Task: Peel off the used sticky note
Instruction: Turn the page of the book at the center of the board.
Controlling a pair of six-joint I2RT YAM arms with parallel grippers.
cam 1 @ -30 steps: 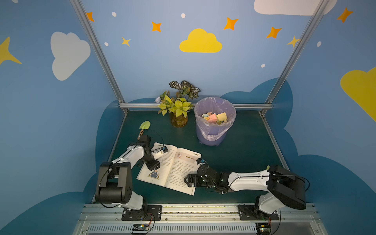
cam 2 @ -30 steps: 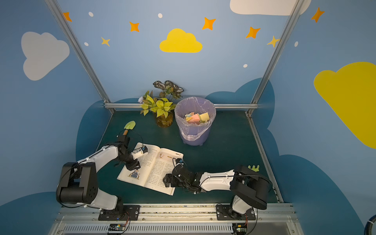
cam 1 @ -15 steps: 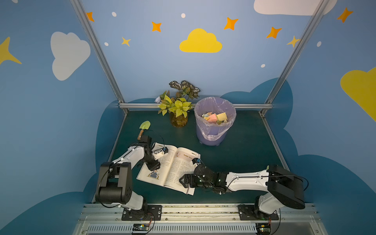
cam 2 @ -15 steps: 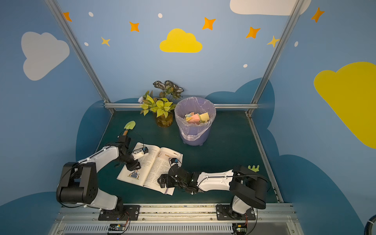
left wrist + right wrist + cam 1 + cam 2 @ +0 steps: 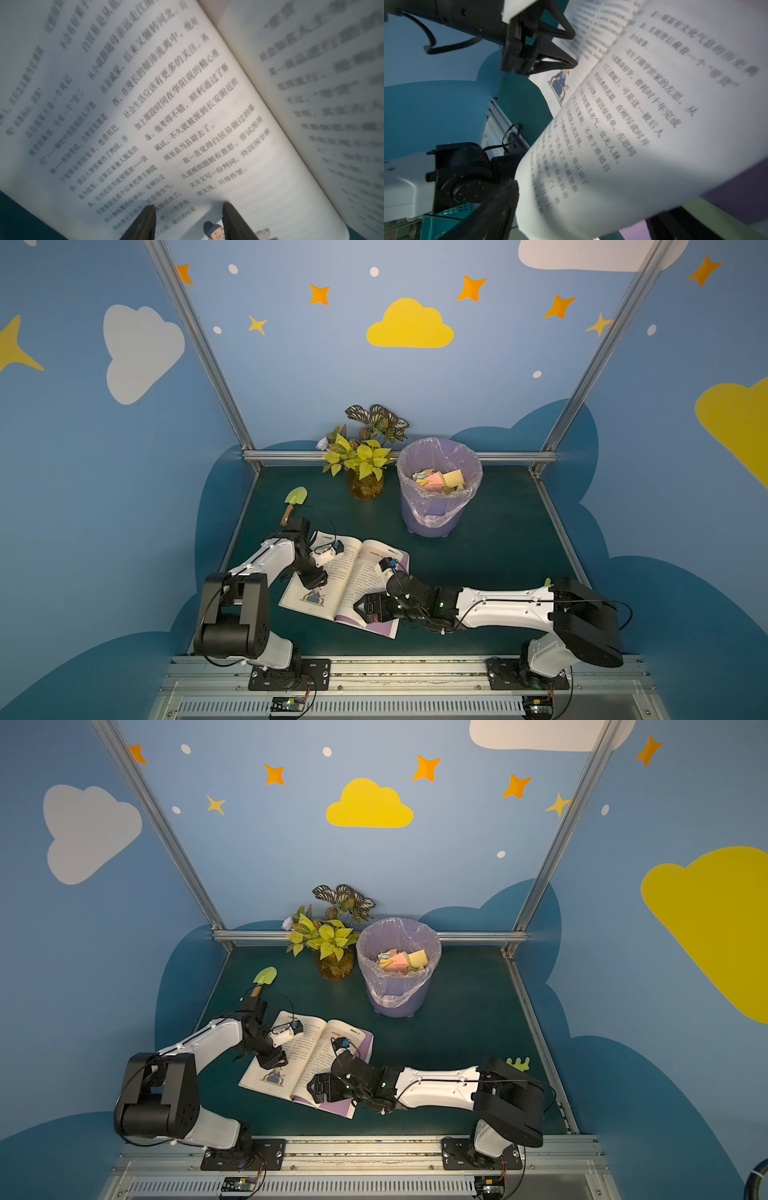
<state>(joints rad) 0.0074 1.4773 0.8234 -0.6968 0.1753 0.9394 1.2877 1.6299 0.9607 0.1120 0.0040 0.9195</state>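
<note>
Open book (image 5: pixel 353 572) lies flat on the counter (image 5: pixel 478 564), spine running away from me and a bit right. My left fingers (image 5: pixel 318 581) are part-way apart, tips pressed on the left page (image 5: pixel 145 104) just above the small drawn figure, with nothing between them. I read that as pinning the book. My right fingers (image 5: pixel 368 608) are spread wide at the near edge of the right page and clamp nothing. A loose leaf (image 5: pixel 633 124) curls up across them, with the purple cover (image 5: pixel 737 193) below it.

The sticky note is not visible on either open page in both top views. The only candidate is a pale green strip (image 5: pixel 724 218) showing beneath the raised leaf in the right wrist view; I cannot tell if it is the note. If it is, it lies under that leaf, just beside my right fingers, its visible band running along the leaf's edge. That makes the right arm nearer; the left is across the spine. My guess: the leaf must go over before I can pinch anything.

A bin (image 5: pixel 432 514) of discarded notes stands behind the book.
</note>
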